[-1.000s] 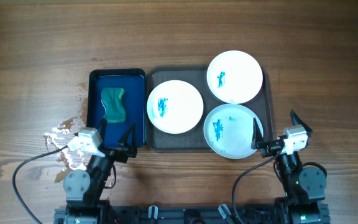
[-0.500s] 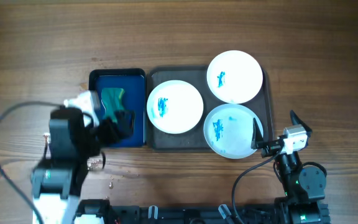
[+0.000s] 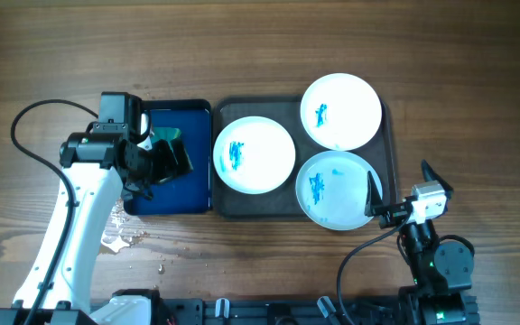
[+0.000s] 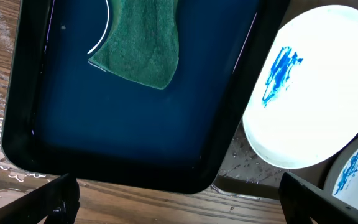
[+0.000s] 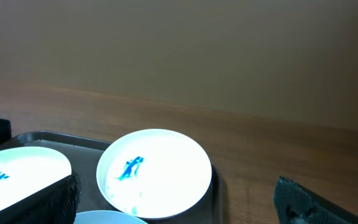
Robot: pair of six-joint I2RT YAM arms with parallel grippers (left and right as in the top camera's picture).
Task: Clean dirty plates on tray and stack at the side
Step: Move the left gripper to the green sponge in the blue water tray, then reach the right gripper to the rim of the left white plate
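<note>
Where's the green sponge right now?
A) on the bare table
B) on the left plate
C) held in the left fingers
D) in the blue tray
D: the green sponge lies flat in the blue tray, and the left fingers are spread wide, not touching it.

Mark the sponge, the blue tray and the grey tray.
sponge (image 4: 143, 46), left wrist view, middle of its green face.
blue tray (image 4: 123, 124), left wrist view, bare floor below the sponge.
grey tray (image 3: 242, 207), overhead view, bare front-left corner.
</note>
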